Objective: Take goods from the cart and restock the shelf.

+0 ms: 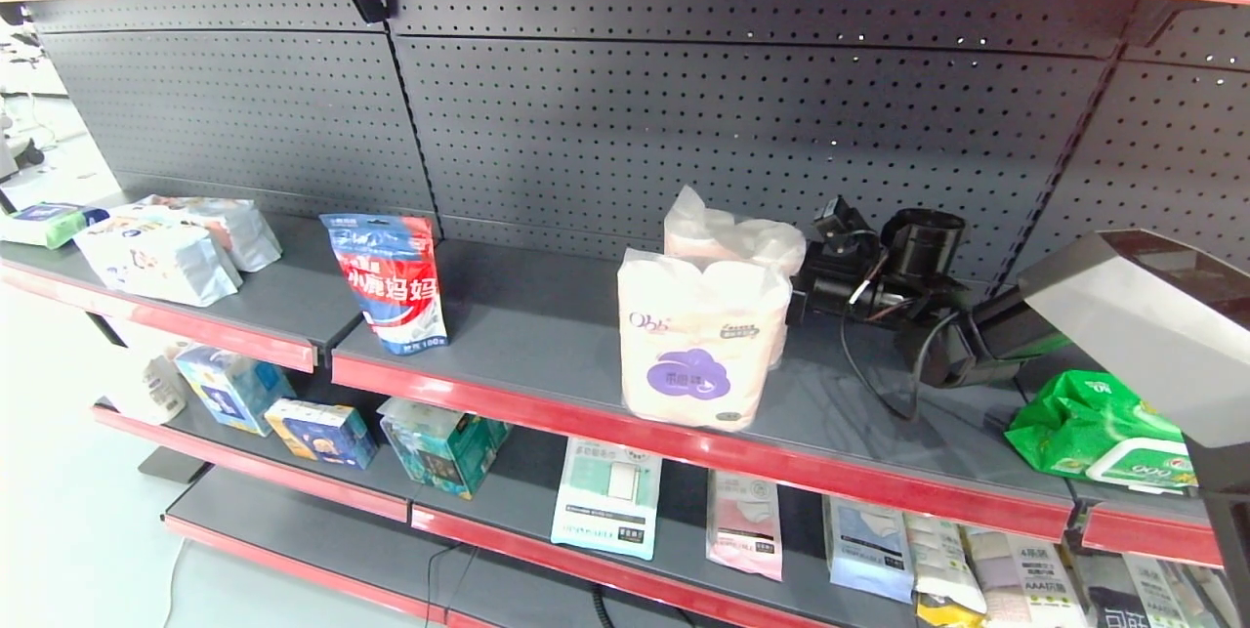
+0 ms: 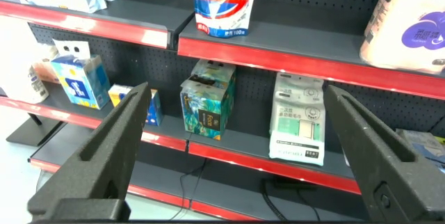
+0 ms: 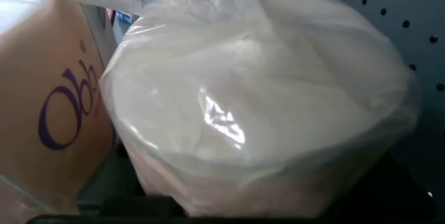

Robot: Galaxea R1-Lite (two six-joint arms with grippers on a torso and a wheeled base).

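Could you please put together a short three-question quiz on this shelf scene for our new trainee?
1. True or false: the left end effector is open with nothing between its fingers.
2. On the shelf board in the head view, what stands to the robot's left of the front tissue-roll pack? A) a red-and-blue pouch B) a glass bottle C) a yellow box
3. What colour is the soft pack lying farthest to the robot's right on that shelf level?
Key: 1 true; 2 A; 3 green.
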